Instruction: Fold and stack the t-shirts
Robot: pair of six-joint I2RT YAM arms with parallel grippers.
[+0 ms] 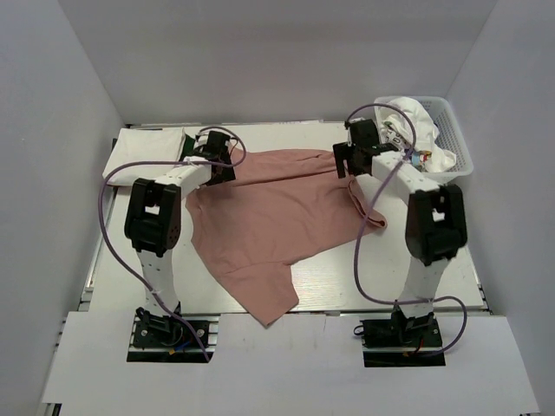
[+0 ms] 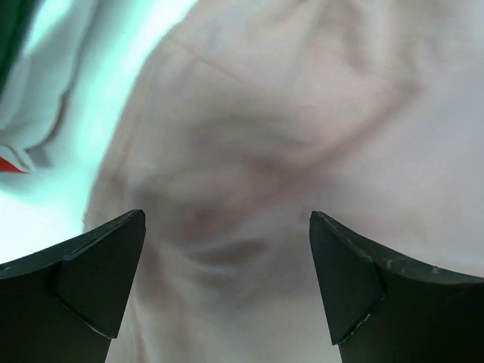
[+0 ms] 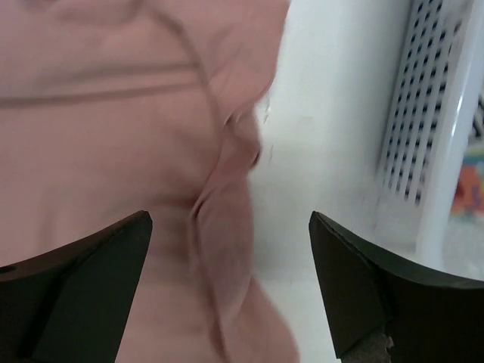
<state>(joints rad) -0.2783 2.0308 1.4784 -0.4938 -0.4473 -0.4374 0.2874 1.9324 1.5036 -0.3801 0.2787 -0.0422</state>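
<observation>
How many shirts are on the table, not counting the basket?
2. A pink t-shirt lies spread in the middle, and a folded white one sits at the far left. That white pile may hide more.

The bench (image 1: pixel 329 277) carries a dusty-pink t-shirt (image 1: pixel 269 225) spread rumpled across its middle, a folded white t-shirt (image 1: pixel 152 141) at its far-left corner and a white lattice basket (image 1: pixel 461 147) at its far-right corner.
</observation>
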